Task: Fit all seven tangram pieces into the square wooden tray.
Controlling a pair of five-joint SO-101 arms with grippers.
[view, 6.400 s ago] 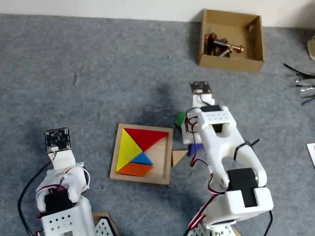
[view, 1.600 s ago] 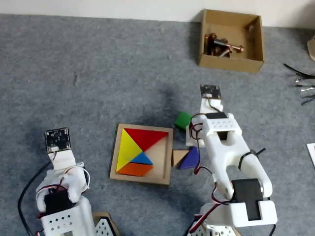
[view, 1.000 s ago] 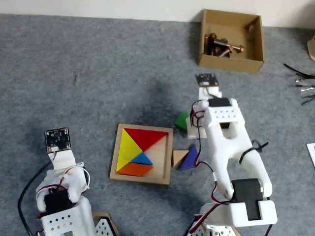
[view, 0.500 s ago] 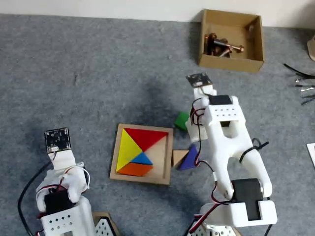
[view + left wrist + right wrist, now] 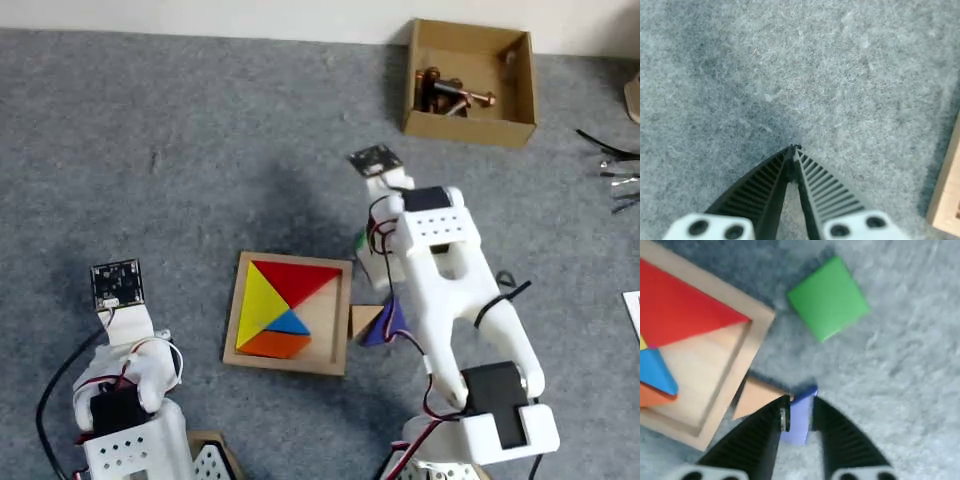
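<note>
Right of the tray, mid-bench, the right pincer hovers empty near the blue piece. If gripped and lowered tilted, the piece may catch the rim and slip free. At the front-left corner, the left pincer rests pressed together.

rough grey felt mat, smooth pale wood tray, matt blue-violet piece, ribbed plastic left gripper

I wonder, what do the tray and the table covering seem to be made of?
Tray: pale, matte wood, probably, judging by its tan colour and faint grain.
Table covering: likely grey felt or short carpet; fuzzy, mottled fibres show.
</note>
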